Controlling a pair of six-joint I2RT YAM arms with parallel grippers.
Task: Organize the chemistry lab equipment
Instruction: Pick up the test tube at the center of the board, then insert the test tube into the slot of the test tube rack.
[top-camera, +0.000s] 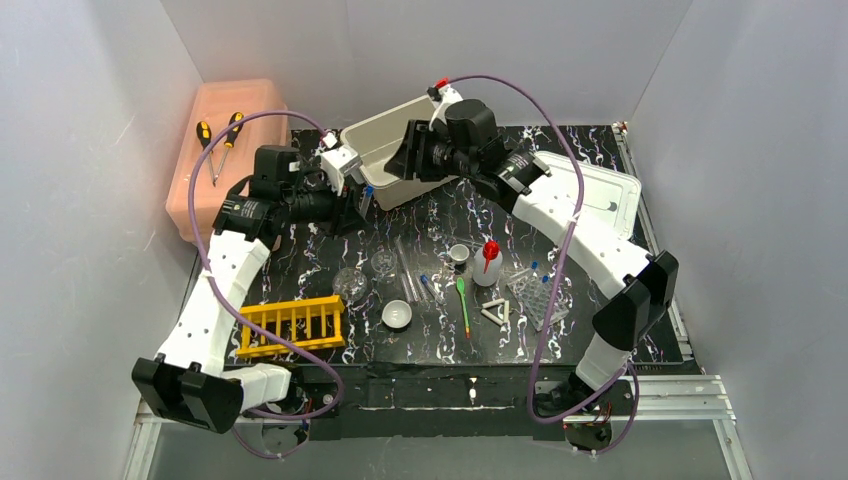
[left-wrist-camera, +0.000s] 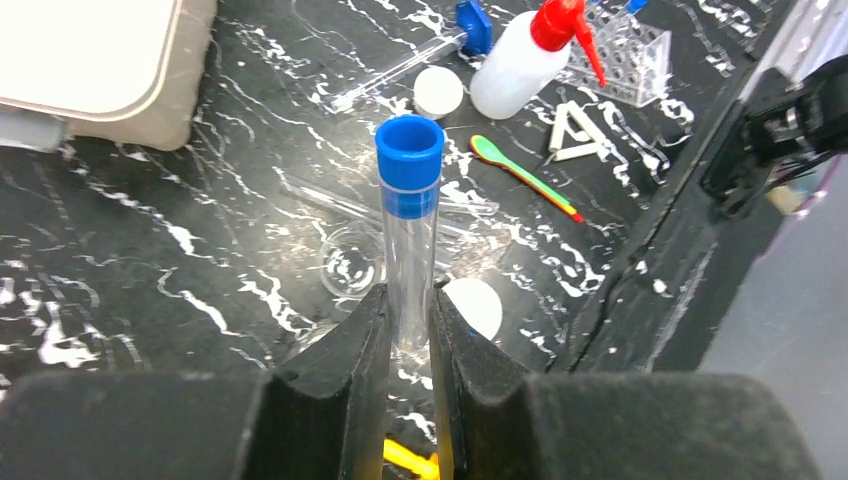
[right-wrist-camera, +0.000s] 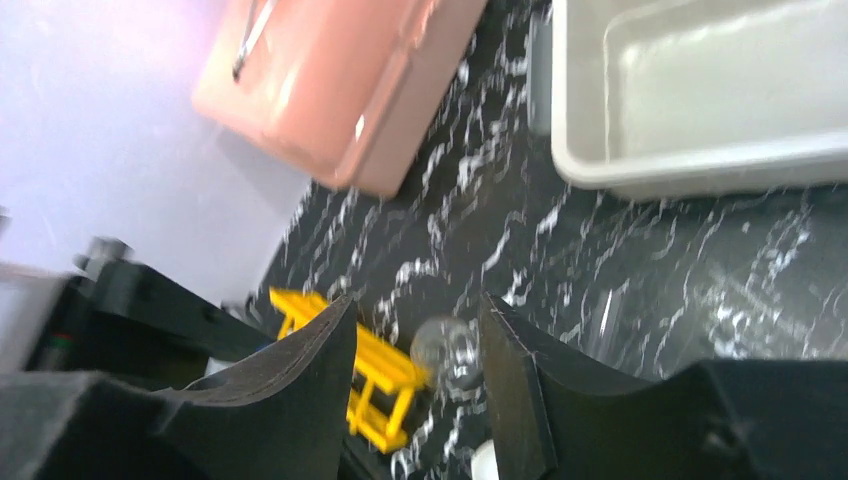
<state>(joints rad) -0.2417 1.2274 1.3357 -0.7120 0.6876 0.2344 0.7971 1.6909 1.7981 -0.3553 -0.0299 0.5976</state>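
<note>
Blue-capped tube (left-wrist-camera: 409, 235) in left gripper (left-wrist-camera: 409, 335)

The tube rack (top-camera: 293, 325) lies left of the bowl (top-camera: 397, 315), with the spoon (top-camera: 463, 303) to its right.

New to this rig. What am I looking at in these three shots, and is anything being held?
Two white robot arms are bolted at the near edge of a black marbled table. The overhead shot looks down from behind them; the other two come from cameras on each wrist.

The left hand is shut on a clear tube with a blue cap, holding it upright. The right hand is open and empty, hovering near a grey bin.

On the table lie a yellow rack, a white bowl, a green spoon, a red-capped squeeze bottle, a white triangle and more glassware. At far left, a pink box carries two screwdrivers.
</note>
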